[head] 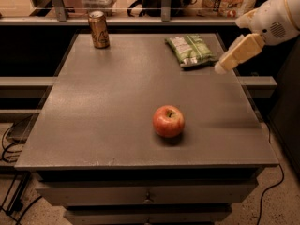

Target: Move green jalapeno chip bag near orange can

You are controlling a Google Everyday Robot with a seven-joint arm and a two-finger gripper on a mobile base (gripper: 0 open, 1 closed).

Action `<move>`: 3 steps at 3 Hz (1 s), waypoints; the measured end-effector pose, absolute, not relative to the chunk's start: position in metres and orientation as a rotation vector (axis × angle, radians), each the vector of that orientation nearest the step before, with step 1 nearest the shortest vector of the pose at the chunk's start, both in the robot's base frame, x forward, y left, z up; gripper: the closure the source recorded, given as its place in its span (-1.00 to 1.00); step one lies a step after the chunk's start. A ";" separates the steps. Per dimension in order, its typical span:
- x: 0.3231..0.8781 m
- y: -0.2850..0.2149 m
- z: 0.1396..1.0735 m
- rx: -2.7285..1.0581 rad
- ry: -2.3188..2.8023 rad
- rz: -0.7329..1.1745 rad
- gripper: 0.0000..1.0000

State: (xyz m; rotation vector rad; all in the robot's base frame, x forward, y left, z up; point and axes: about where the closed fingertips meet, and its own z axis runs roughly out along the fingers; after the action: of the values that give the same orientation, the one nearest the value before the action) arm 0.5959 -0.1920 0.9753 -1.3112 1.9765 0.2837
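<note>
- Cables (8, 146) loop on the floor to the left of a grey table (93, 125) with drawers below.
- Upright at the table's far left corner stands the orange can (99, 29), silver top showing, nothing touching it.
- A red apple (168, 121) sits alone right of centre on the near half, well apart from both can and bag.
- Flat on the far right of the tabletop lies the green jalapeno chip bag (190, 50), well apart from the can, so the move is not yet made.
- The gripper (222, 67) reaches in from the right on a white arm (276, 18), its tip hanging just beside the bag's near right corner. It is open, and it does not appear to hold anything.
- The step in hand looks like the approach to the bag. The next move calls for a short shift left and down onto the crinkly pack and a firm grip. A carry leftward along the far side would follow, stopping short of the can so it is not knocked over.
</note>
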 end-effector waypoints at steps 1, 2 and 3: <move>0.602 -0.192 0.981 -1.305 1.961 0.279 -1.00; 0.608 -0.182 0.974 -1.251 1.978 0.300 -1.00; 0.636 -0.160 0.970 -1.193 1.953 0.313 -1.00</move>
State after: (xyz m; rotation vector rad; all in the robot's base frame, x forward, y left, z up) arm 0.6364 -0.1600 0.9699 -1.1932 1.9526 0.3134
